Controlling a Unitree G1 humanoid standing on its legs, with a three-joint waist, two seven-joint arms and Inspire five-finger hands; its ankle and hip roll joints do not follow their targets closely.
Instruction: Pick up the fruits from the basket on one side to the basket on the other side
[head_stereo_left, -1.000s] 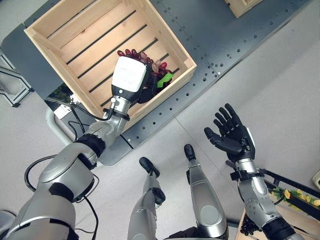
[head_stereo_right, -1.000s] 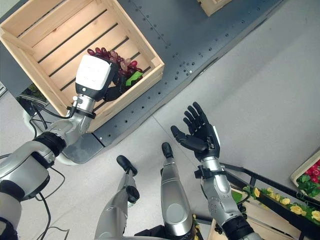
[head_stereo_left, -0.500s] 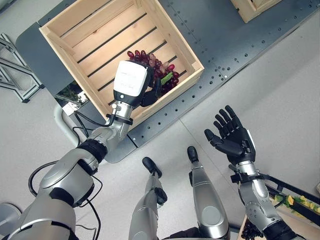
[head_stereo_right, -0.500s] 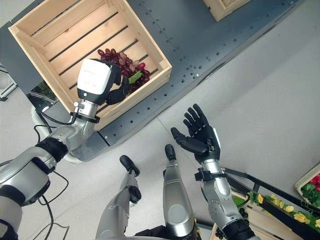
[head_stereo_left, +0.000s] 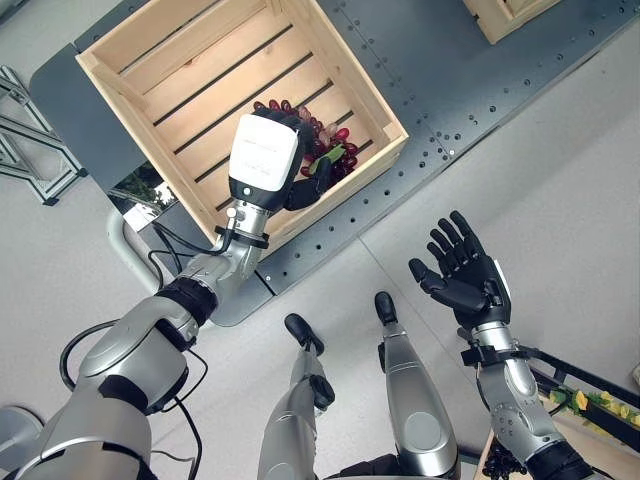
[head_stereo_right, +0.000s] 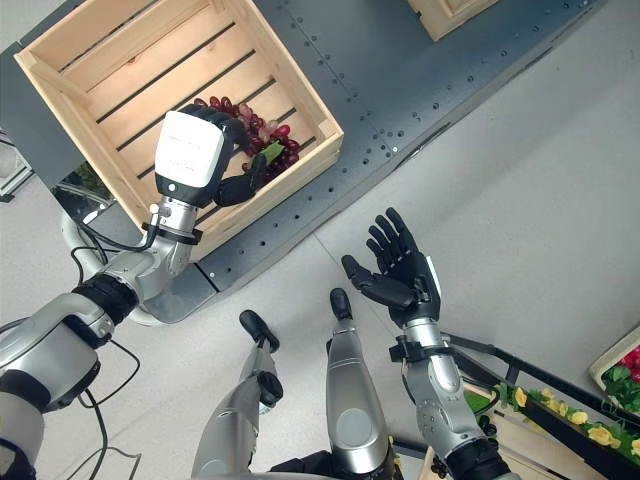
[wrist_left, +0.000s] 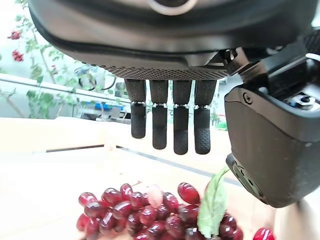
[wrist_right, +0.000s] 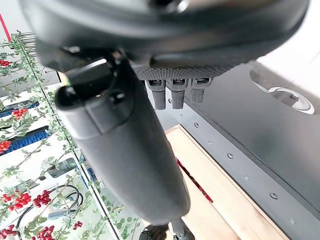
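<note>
A wooden crate (head_stereo_left: 150, 75) is seen sitting on the dark grey table (head_stereo_left: 450, 70), and a bunch of red grapes (head_stereo_left: 335, 155) with a green leaf (wrist_left: 212, 207) is lying on the slats in the crate's corner nearest the robot. The left robot hand (head_stereo_left: 290, 165) is held right over the bunch; in the left wrist view its fingers (wrist_left: 181, 120) are bent down above the grapes, clear of them, so nothing is gripped. The right robot hand (head_stereo_left: 462, 268) is held up over the pale floor (head_stereo_left: 560, 170), well apart from the crate, palm open and fingers spread, holding nothing. The corner of a second wooden crate (head_stereo_left: 497, 15) can be made out at the table's far edge.
</note>
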